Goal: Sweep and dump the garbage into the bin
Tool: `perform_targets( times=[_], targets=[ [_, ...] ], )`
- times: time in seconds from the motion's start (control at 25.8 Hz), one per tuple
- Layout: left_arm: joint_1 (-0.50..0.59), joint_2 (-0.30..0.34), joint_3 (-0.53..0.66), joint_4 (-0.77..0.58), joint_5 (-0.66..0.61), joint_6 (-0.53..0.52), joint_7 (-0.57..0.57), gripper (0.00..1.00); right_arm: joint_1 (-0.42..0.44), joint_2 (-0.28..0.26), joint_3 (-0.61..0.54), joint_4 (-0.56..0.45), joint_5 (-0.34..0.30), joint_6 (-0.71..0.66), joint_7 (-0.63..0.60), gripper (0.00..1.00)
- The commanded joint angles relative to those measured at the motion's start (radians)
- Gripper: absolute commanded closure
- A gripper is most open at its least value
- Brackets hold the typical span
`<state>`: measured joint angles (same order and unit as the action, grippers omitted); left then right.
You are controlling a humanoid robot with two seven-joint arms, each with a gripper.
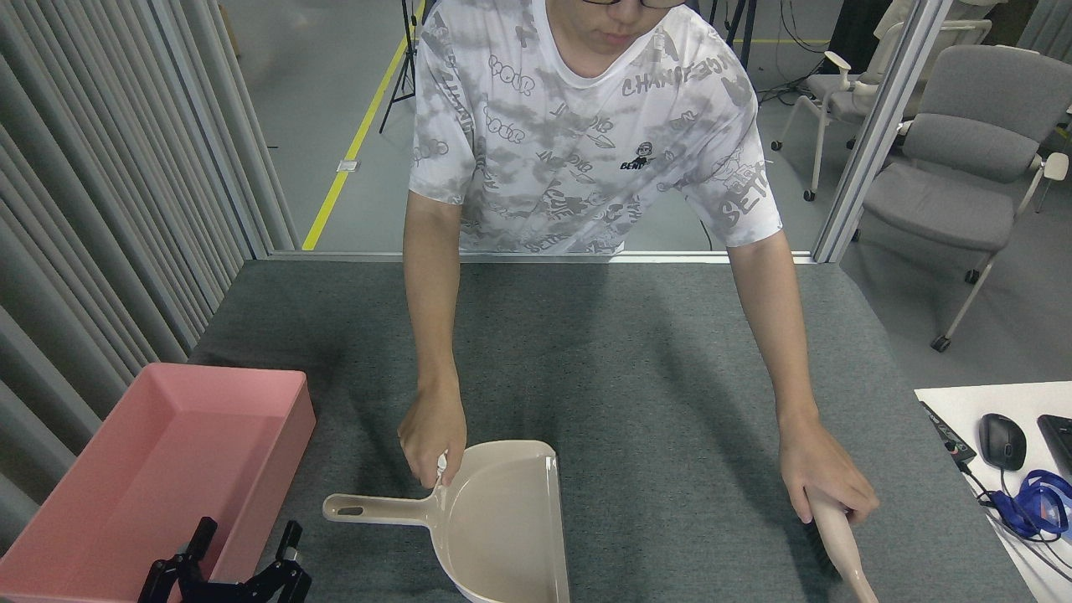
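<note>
Head view shows a person's hand (433,434) holding a light, soft tissue wad (441,463) by the dustpan (502,519), the left tool (230,561) spread apart.

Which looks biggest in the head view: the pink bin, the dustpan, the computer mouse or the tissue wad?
1. Pink bin, though its near end is cut off by the frame.
2. Beige dustpan.
3. Black computer mouse.
4. White tissue wad, mostly hidden in the person's hand, so its true size is unsure.
</note>
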<state>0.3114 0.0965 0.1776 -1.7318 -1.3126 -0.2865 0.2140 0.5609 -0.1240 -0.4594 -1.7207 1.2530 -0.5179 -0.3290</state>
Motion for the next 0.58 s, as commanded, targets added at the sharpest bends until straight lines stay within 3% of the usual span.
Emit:
perform_targets(
  times=[0.0,0.31,0.54],
  targets=[
    [0.017,-0.007,0.085,0.000,0.041,-0.111,-0.002,0.00,-0.018,0.003,-0.001,0.006,0.000,0.013,0.008,0.02],
    [0.020,-0.021,0.102,0.001,0.087,-0.128,-0.035,0.00,-0.185,-0.005,0.028,0.013,0.043,0.070,0.074,0.02],
    [0.026,-0.023,0.099,0.001,0.087,-0.129,-0.035,0.00,-0.199,0.004,0.100,0.012,0.075,0.090,0.082,0.02]
  ],
)
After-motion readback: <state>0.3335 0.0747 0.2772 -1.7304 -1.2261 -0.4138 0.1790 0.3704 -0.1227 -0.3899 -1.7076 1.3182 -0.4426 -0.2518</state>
